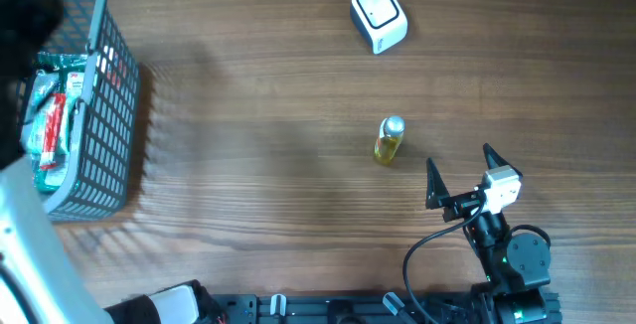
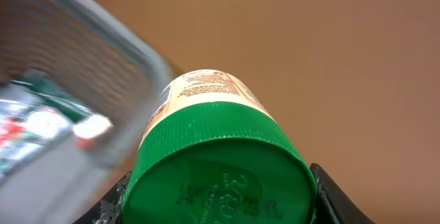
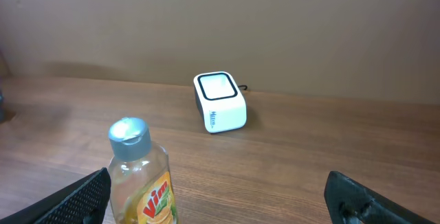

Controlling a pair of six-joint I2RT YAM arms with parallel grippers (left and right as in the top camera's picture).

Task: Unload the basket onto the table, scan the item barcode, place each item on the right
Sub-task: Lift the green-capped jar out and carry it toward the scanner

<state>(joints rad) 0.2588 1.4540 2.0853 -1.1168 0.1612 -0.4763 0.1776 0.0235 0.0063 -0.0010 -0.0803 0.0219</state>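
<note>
The left gripper (image 2: 223, 200) has its jaws pinching the wide green ribbed lid of a cream-labelled jar (image 2: 206, 93), one finger on each side of the lid. The jar hangs up near the desk's far-left corner, just beside the grey plastic mesh basket (image 1: 109, 115) of red and green packets.

Over on the right, the right gripper (image 1: 460, 160) waits near the desk's near edge with its jaws spread wide and nothing between them. A small clear bottle of yellow liquid with a silver cap (image 1: 389, 140) stands just ahead of it.

The white box scanner with its square window (image 1: 378, 16) sits near the far edge, right of the middle and well apart from the jar. That looks like the trip to make: carry the jar across and turn it so the printed side faces the window. No barcode shows in any view, so the arm may need to roll the jar slowly until the code comes round. The grip is on the lid alone, so a steady, unhurried swing seems wise, passing clear of the bottle.

For writing, the bottle's label reads "Vim" in red. The jar's lid has raised lettering and its label has fine print, but neither is legible. The mark on the scanner's side is too small to read.
</note>
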